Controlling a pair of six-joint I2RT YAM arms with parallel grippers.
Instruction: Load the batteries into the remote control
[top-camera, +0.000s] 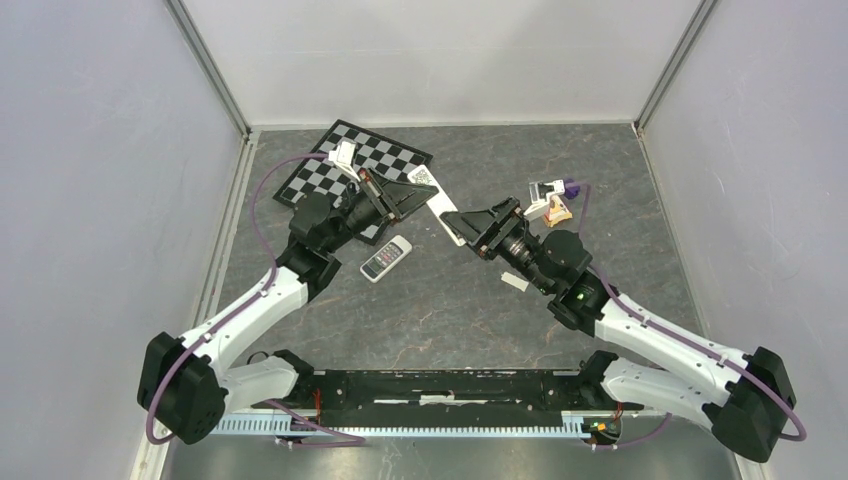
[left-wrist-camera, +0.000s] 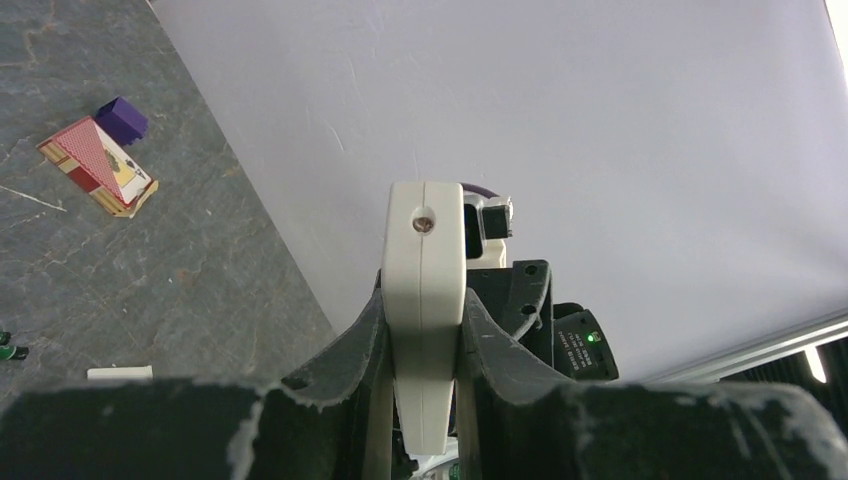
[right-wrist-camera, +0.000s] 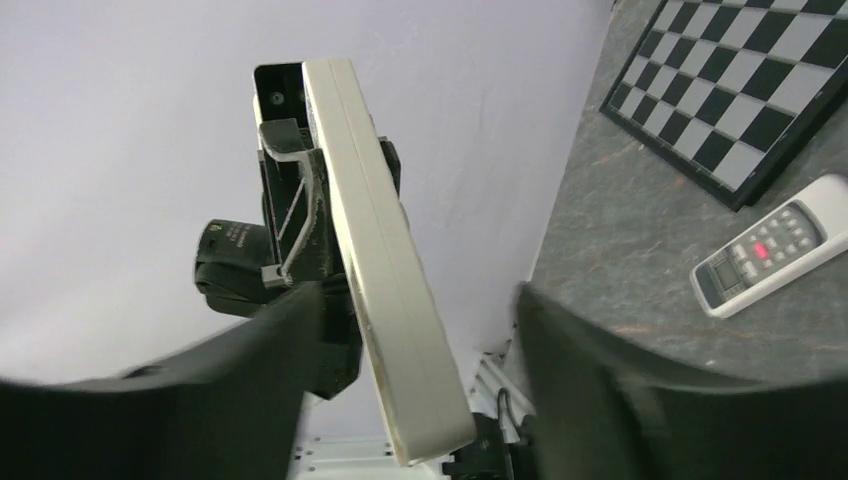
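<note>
The left gripper (left-wrist-camera: 423, 300) is closed on the remote (top-camera: 441, 209), pinching its cream body by the two flat sides and holding it off the table (top-camera: 420, 320). In the left wrist view the remote stands edge-on between the fingers (left-wrist-camera: 368, 335), with a small screw hole near its far end. The free length of the remote reaches across to the right gripper (right-wrist-camera: 418, 300), whose jaws stand apart on either side of it. The finger on the right of the right wrist view is clearly off the remote; the other finger is close to it, and contact there cannot be told. In that view a dark part of the left gripper with a metal clip shows behind the remote. The batteries (left-wrist-camera: 8, 350) lie on the table, dark with green, and only a sliver shows at the left edge of the left wrist view, well apart from both grippers. A pale stick (left-wrist-camera: 120, 373) lies near them. Farther off are a card box (left-wrist-camera: 98, 165) and a purple block (left-wrist-camera: 122, 118), just beside each other. A second remote (top-camera: 386, 258) lies face up below the left gripper, near the chessboard (top-camera: 310, 180).
</note>
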